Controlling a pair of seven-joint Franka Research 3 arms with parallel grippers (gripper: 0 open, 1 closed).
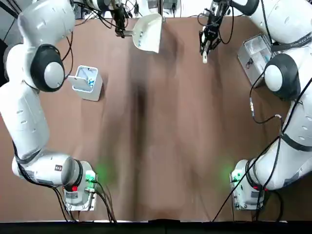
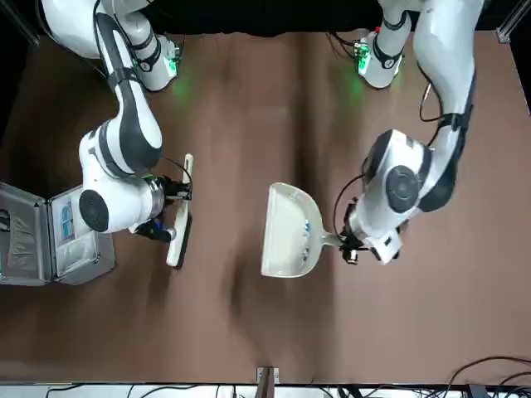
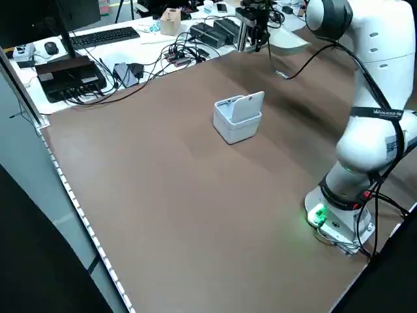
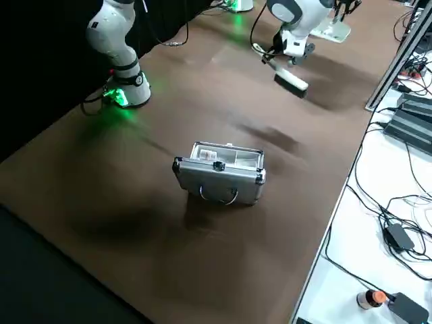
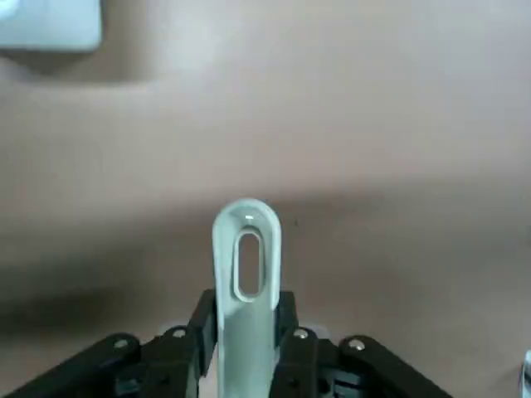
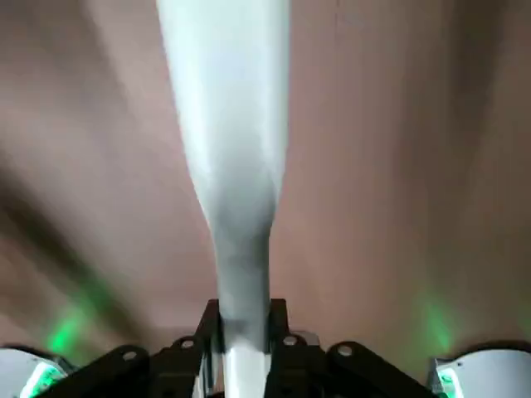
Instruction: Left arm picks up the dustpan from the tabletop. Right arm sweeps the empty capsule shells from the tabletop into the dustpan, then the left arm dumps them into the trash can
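My left pincer [image 5: 246,340] is closed on the dustpan [image 2: 292,232] handle, so the shells [image 2: 306,228] ride in the pan beside it. My right pincer [image 6: 246,336] grips the brush [image 2: 180,224], away from the pan.

I see a smooth, glossy plastic dustpan [image 2: 286,240], a satin brown worktop [image 2: 216,307], a matt plastic bin [image 3: 236,120] and a shiny metal-edged case [image 4: 219,177].

Overhead, one camera looks down on both arms; another faces them across the table. Raised side cameras look diagonally down, the left one sharing the flap-lidded bin [image 1: 87,83] with the top view.
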